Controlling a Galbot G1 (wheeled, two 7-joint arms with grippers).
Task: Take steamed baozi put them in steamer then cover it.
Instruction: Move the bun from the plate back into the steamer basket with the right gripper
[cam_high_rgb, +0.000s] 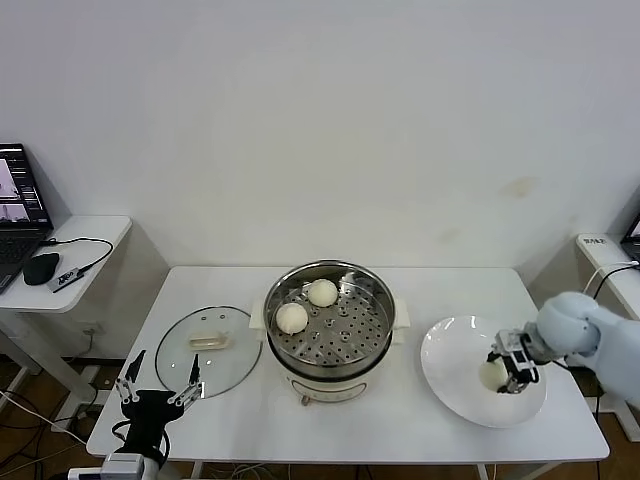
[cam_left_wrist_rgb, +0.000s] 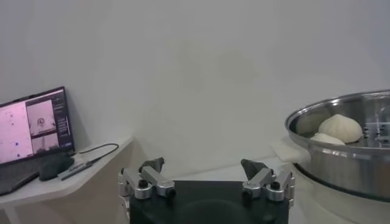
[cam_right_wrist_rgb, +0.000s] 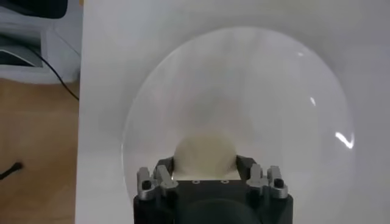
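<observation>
The steel steamer (cam_high_rgb: 330, 345) stands mid-table with two steamed baozi (cam_high_rgb: 322, 292) (cam_high_rgb: 291, 317) on its perforated tray. The glass cover (cam_high_rgb: 208, 352) lies flat to its left. On the white plate (cam_high_rgb: 455, 350) at the right, my right gripper (cam_high_rgb: 505, 372) is shut on one baozi (cam_high_rgb: 491, 375). In the right wrist view that baozi (cam_right_wrist_rgb: 205, 149) sits between both fingers (cam_right_wrist_rgb: 163, 167) of the gripper (cam_right_wrist_rgb: 205, 163), over the plate (cam_right_wrist_rgb: 244, 79). My left gripper (cam_high_rgb: 160, 388) hangs open and empty at the table's front left corner; its wrist view shows it (cam_left_wrist_rgb: 204, 167) beside the steamer (cam_left_wrist_rgb: 341, 167).
A side table with a laptop (cam_high_rgb: 20, 215), mouse (cam_high_rgb: 42, 268) and cable stands at the far left. Another small table (cam_high_rgb: 605, 255) stands at the far right. The plate lies close to the table's right front corner.
</observation>
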